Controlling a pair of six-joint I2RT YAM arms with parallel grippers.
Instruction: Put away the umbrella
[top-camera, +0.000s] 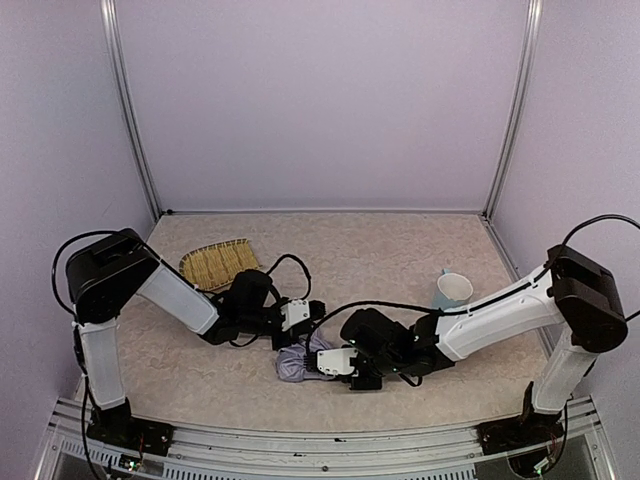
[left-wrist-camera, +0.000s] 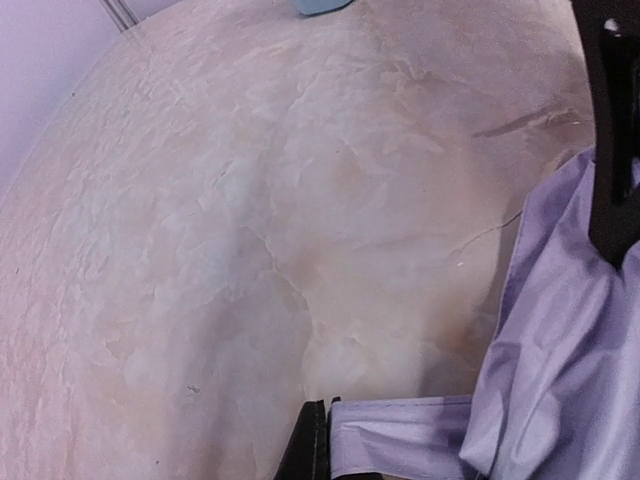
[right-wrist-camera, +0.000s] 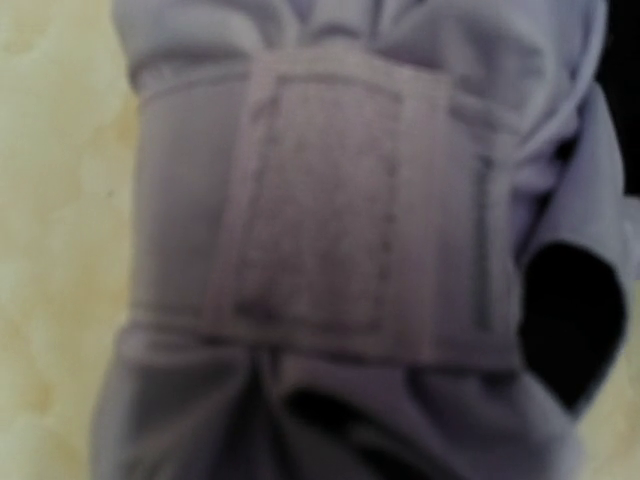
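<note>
Top view: the umbrella (top-camera: 296, 364) lies as a crumpled lilac bundle at the lower centre of the table (top-camera: 400, 245), between the two arms; the left gripper (top-camera: 311, 336) comes down on it from the upper left, and the right gripper (top-camera: 319, 366) meets it from the right; a tray (top-camera: 218, 263) sits left of centre and a cup (top-camera: 453, 290) to the right, both well apart from the bundle. Left wrist view: we see lilac fabric filling the lower right; the left jaws are clenched, and a flat strap (left-wrist-camera: 400, 440) runs from a black finger (left-wrist-camera: 306, 455) at the bottom edge; whether it is pinched we cannot tell. Right wrist view: the bundle fills the frame, blurred, with a stitched patch (right-wrist-camera: 320, 210) on a band around it; no fingers show, so we cannot tell how the right jaws stand.
</note>
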